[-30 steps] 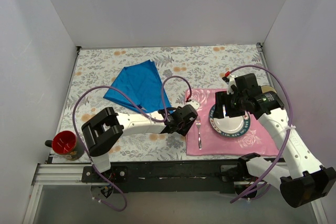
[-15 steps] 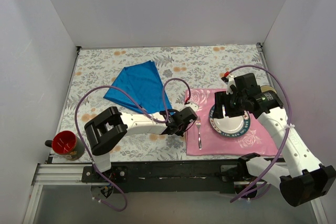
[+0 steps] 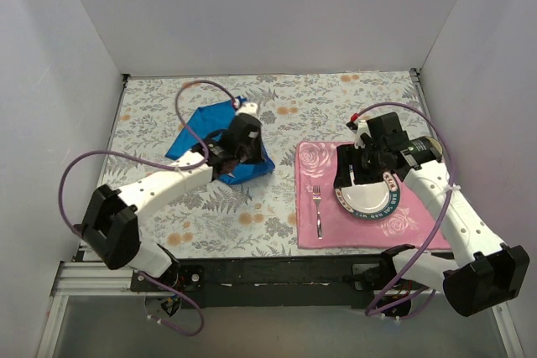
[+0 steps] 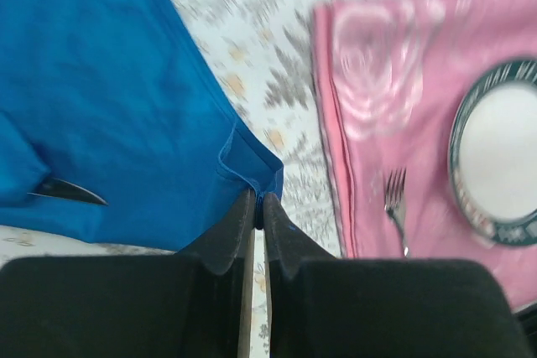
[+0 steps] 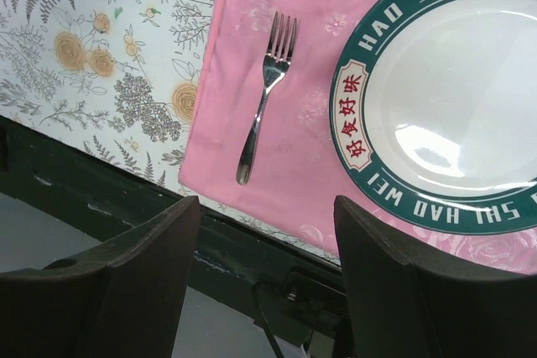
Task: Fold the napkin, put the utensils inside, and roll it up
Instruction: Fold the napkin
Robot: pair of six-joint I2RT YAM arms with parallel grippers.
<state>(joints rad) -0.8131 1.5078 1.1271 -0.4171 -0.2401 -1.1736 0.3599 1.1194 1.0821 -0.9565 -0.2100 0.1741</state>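
Note:
The blue napkin (image 3: 208,136) lies on the floral tablecloth at centre left, its near right corner bunched up. My left gripper (image 3: 256,163) is shut on that corner; the left wrist view shows the jaws (image 4: 258,200) pinching the blue cloth (image 4: 109,90). A slim dark knife tip (image 4: 71,193) pokes out from under a fold of the napkin at the left. My right gripper (image 3: 357,175) is open and empty, hovering over the left side of the plate; the right wrist view (image 5: 268,207) shows its jaws wide apart.
A pink placemat (image 3: 419,224) lies at the right, holding a green-rimmed white plate (image 3: 373,199) and a silver fork (image 3: 317,207) on its left strip. The right wrist view shows the fork (image 5: 267,81), the plate (image 5: 453,98) and the table's front edge.
My left arm has swung from beside the placemat's left edge back to the napkin and shut on its near right corner. The napkin is now bunched. The right gripper shifted slightly.

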